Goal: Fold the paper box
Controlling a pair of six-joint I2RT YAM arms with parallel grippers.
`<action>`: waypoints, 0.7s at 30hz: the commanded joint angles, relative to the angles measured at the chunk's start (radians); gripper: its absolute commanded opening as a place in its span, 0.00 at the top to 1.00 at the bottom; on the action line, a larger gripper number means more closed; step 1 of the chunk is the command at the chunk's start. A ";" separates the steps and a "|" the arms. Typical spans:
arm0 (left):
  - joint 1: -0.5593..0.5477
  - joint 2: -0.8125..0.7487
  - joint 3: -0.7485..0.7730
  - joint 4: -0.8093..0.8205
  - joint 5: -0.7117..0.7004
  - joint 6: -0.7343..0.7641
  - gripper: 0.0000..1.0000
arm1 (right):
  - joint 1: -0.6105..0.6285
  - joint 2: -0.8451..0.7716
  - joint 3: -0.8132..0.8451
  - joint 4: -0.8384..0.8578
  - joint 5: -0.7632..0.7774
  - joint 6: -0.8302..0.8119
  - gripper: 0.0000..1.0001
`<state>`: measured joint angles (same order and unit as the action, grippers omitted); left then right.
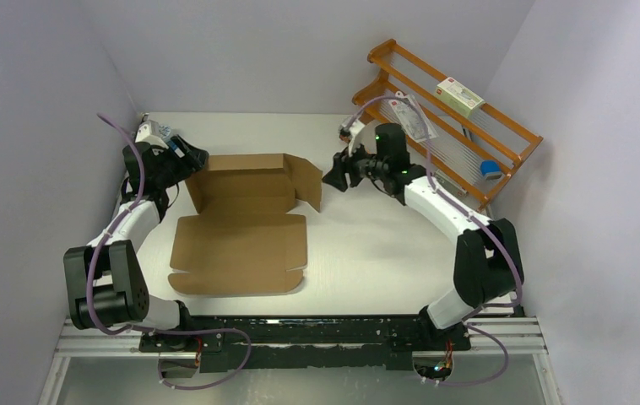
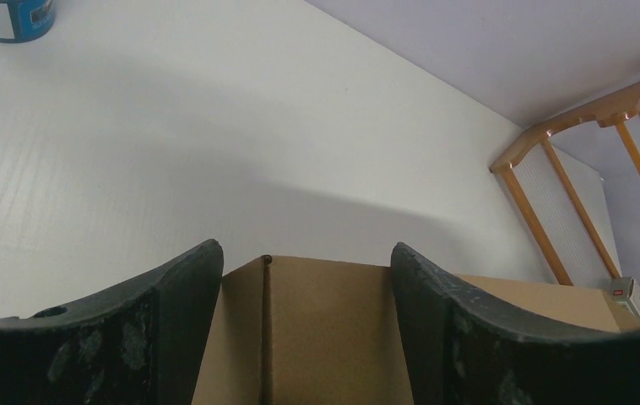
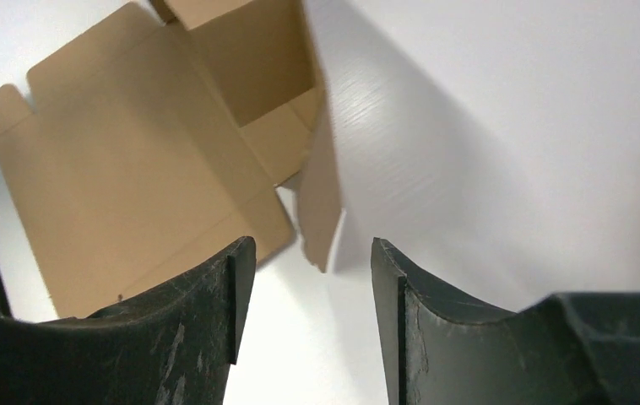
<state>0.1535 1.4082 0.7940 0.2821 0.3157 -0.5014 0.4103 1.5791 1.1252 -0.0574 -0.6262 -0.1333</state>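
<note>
The paper box [image 1: 241,245] is brown cardboard lying left of the middle of the table. Its near panel lies flat, and its back part [image 1: 245,181] has raised walls. My left gripper [image 1: 192,160] stands at the box's back left corner. In the left wrist view that gripper [image 2: 306,249] is open wide, with the corner of the box [image 2: 325,329] standing between its fingers. My right gripper [image 1: 338,173] hovers just right of the raised right flap [image 1: 308,181]. In the right wrist view this gripper [image 3: 312,245] is open and holds nothing, with the flap's edge [image 3: 321,202] a little ahead of it.
An orange wooden rack [image 1: 469,126] stands at the back right with a white carton [image 1: 458,95], a clear packet [image 1: 414,118] and a blue roll [image 1: 491,169]. A blue and white container [image 2: 8,17] sits by the left wall. Grey walls close in three sides.
</note>
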 commanded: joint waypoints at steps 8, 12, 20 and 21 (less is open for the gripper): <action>-0.002 0.021 -0.001 -0.066 0.046 0.044 0.23 | -0.096 0.132 0.130 0.084 -0.045 -0.082 0.43; -0.002 0.018 -0.001 -0.063 0.053 0.037 0.23 | -0.048 0.250 0.161 0.100 -0.068 -0.165 0.41; -0.003 0.015 -0.011 -0.031 0.103 0.011 0.24 | 0.073 0.311 0.130 0.134 -0.170 -0.328 0.39; -0.003 0.015 -0.013 -0.030 0.106 0.009 0.24 | 0.078 0.311 0.124 0.135 -0.188 -0.335 0.39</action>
<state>0.1535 1.4105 0.7937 0.2836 0.3595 -0.4942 0.4606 1.9064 1.2617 0.0330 -0.7124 -0.3763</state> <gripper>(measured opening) 0.766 0.616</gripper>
